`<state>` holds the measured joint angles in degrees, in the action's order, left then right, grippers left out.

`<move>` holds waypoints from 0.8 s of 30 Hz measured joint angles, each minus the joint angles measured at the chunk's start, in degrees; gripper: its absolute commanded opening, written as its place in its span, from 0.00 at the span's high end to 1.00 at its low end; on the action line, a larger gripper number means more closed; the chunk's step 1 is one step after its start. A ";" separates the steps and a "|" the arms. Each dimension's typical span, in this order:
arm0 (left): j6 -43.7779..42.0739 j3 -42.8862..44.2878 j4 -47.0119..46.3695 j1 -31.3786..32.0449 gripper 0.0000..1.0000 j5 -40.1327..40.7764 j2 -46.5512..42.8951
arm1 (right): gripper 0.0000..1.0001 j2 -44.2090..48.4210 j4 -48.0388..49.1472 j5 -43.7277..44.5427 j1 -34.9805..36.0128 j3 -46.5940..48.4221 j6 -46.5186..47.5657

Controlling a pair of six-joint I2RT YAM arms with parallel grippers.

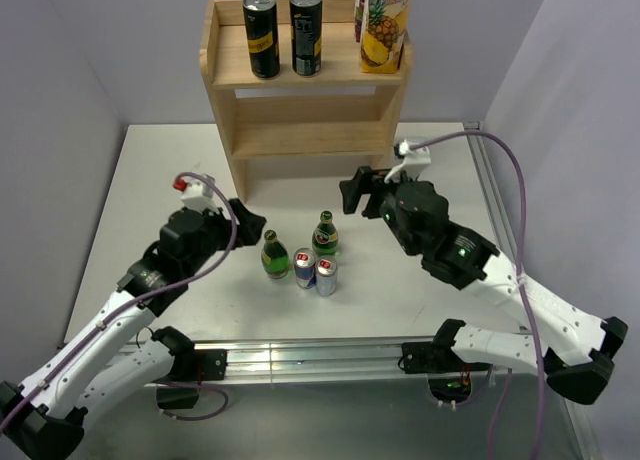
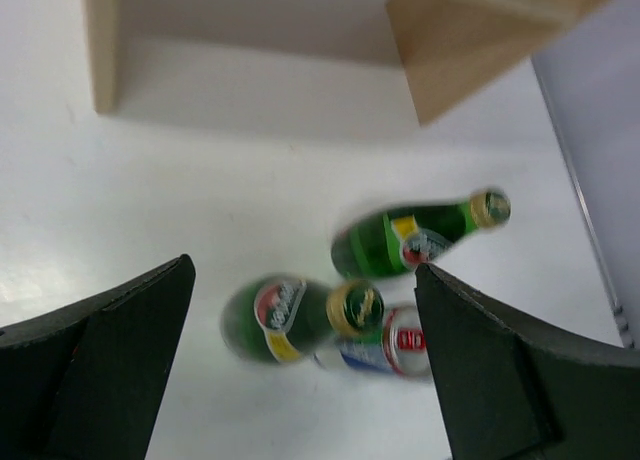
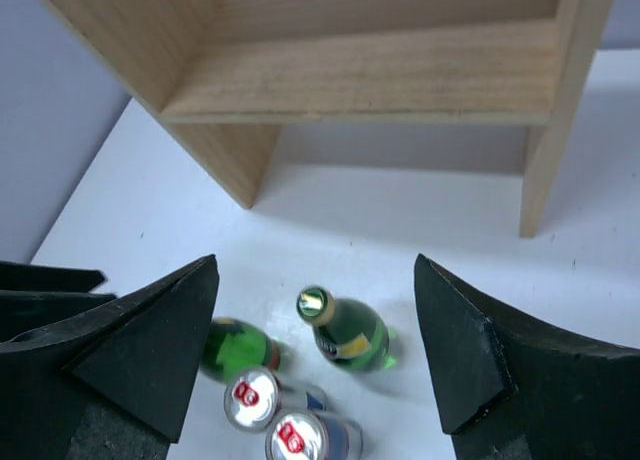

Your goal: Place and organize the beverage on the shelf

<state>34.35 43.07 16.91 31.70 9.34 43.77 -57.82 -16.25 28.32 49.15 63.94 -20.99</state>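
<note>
We see the shelf (image 1: 310,137) standing at the far side of the tabletop (image 1: 160,180). On its top tier the left black can (image 1: 262,35) and the right black can (image 1: 306,32) stand upright just beside each other. A pineapple carton (image 1: 385,30) stands to their right on the same tier. The lower tier shows only bare wood.

The other four drinks stand upright in a tight cluster on the tabletop in front of the shelf, between the two arms. The left green bottle (image 1: 274,255) and the right green bottle (image 1: 325,236) are at the back. The left blue-and-silver can (image 1: 305,268) and the right blue-and-silver can (image 1: 326,276) touch each other just in front of them.

The left pincer (image 1: 247,223) hangs near the left green bottle, on its left and a little behind it, holding nothing. In its wrist view, which is blurred, the fingers (image 2: 120,350) are spread wide, and both bottles and one can show in the gap between them.

The right pincer (image 1: 352,192) hangs to the right of the right green bottle and nearer the shelf, apart from the bottle. Its fingers (image 3: 460,350) are also spread wide and empty. In that wrist view the whole cluster sits low between them, with the shelf beyond.
</note>
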 measured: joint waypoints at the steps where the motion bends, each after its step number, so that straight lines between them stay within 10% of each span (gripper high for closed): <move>1: 0.81 -1.70 -0.26 2.14 0.01 0.61 -0.09 | 0.14 1.88 -0.48 0.44 0.63 -1.27 -0.59; 13: 7.72 -17.53 -9.46 29.07 0.01 23.26 -3.41 | 0.15 12.04 -7.41 3.65 1.38 -10.29 -4.96; 24: 7.82 -22.84 -27.12 32.06 0.01 37.46 15.45 | 0.15 13.18 -9.40 4.00 1.46 -11.80 -5.60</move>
<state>42.17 20.23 -10.22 63.77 46.81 59.22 -44.64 -25.65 32.32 50.61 52.14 -26.59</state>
